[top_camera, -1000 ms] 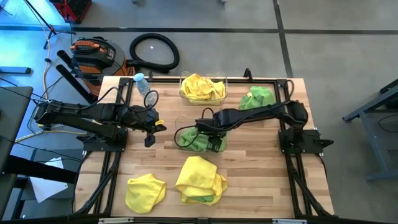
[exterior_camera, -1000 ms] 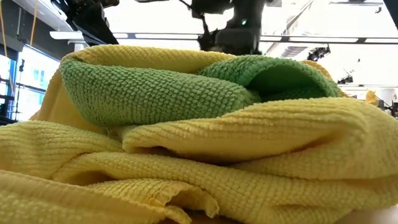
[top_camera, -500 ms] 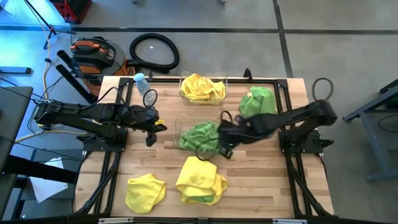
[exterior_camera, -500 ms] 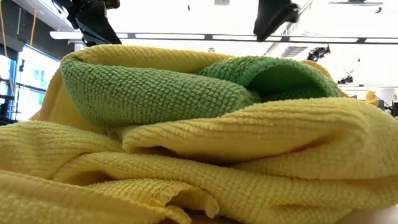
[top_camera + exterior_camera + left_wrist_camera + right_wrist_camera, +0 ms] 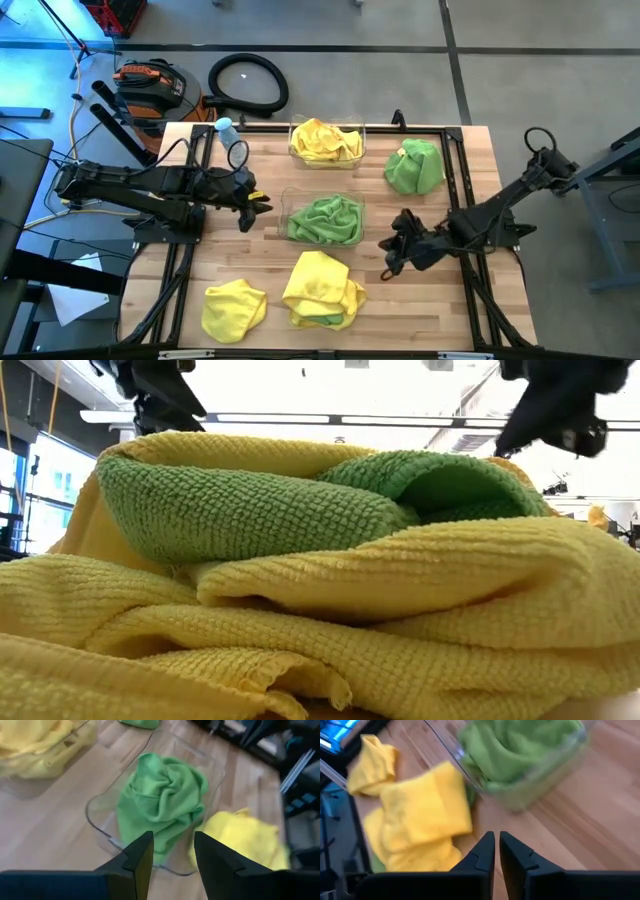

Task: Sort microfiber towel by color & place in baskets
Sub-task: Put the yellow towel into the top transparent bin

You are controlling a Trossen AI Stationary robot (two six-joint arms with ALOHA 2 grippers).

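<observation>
A clear basket (image 5: 296, 150) at the table's far middle holds yellow towels (image 5: 326, 142). A second clear basket (image 5: 287, 200) in the middle holds a crumpled green towel (image 5: 323, 218), which also shows in the left wrist view (image 5: 160, 800). A loose green towel (image 5: 415, 165) lies on the table at the far right. A yellow pile (image 5: 322, 285) with green cloth under it (image 5: 322, 320) lies at the near middle, and a yellow towel (image 5: 233, 308) to its left. My left gripper (image 5: 248, 207) is open and empty, left of the green basket. My right gripper (image 5: 390, 262) is shut and empty, right of the yellow pile.
A small clear bottle with a blue cap (image 5: 226, 130) stands at the far left of the table. Bare wood lies between the green basket and the table's right edge. The low view is filled by the yellow and green pile (image 5: 300, 560).
My right gripper has left the green towel in the middle basket and drawn back toward the table's near right, its arm folding away. The green towel now lies uncovered in the basket. My left gripper has kept its place.
</observation>
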